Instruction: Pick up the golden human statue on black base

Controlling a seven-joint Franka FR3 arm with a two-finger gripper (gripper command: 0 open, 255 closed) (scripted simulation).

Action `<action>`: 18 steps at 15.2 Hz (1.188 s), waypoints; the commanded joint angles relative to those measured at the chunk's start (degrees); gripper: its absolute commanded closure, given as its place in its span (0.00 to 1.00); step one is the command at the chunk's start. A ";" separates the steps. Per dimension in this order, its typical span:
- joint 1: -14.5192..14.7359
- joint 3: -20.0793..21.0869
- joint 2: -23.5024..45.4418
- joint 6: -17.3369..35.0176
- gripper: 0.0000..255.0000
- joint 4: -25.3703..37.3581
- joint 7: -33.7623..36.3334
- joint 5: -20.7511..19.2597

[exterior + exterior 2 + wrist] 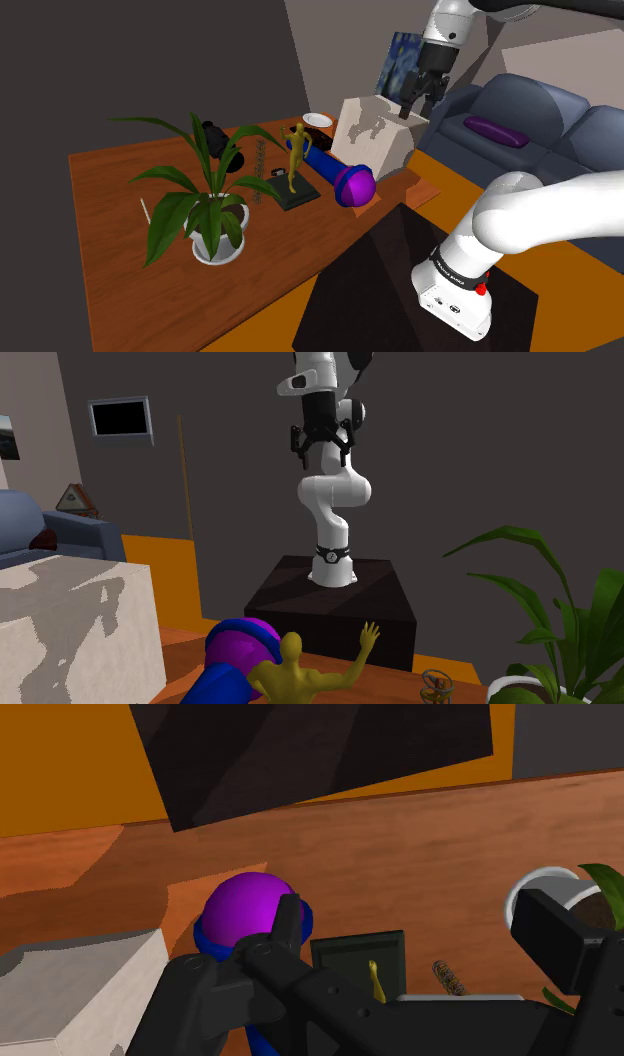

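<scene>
Statue (295, 158): gold human fig., one arm up, on dark square base. Stands on wood table (110, 180) btw plant (205, 190) & purple-tipped blue obj. (352, 185). Gripper (415, 103) high above, well apart, fingers spread, prob. holding nothing.

1. Statue (293, 158): golden-yellow figure; base (291, 199) near black.
2. Cylinder (330, 170): blue body, purple rounded end.
3. Table (110, 190): reddish-brown, wood grain.
4. Plant (205, 185): green leaves; pot (218, 247) white.
5. Block (375, 135): off-white, mottled grey.
6. Sofa (540, 110): slate blue; cushion (497, 131) purple.
7. Painting (402, 60): blue with yellow swirls.
8. Floor (570, 290): orange.
9. Arm (530, 215): white; gripper (417, 105) black; stand (370, 290) dark brown-black.
</scene>
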 commanded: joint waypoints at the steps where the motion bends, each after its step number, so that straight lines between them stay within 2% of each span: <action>1: 0.00 0.00 0.00 0.00 0.00 0.00 0.00 0.00; 9: 0.40 1.03 15.89 13.08 0.00 3.64 2.16 0.81; 18: 0.61 1.58 35.22 23.24 0.00 13.71 4.41 1.26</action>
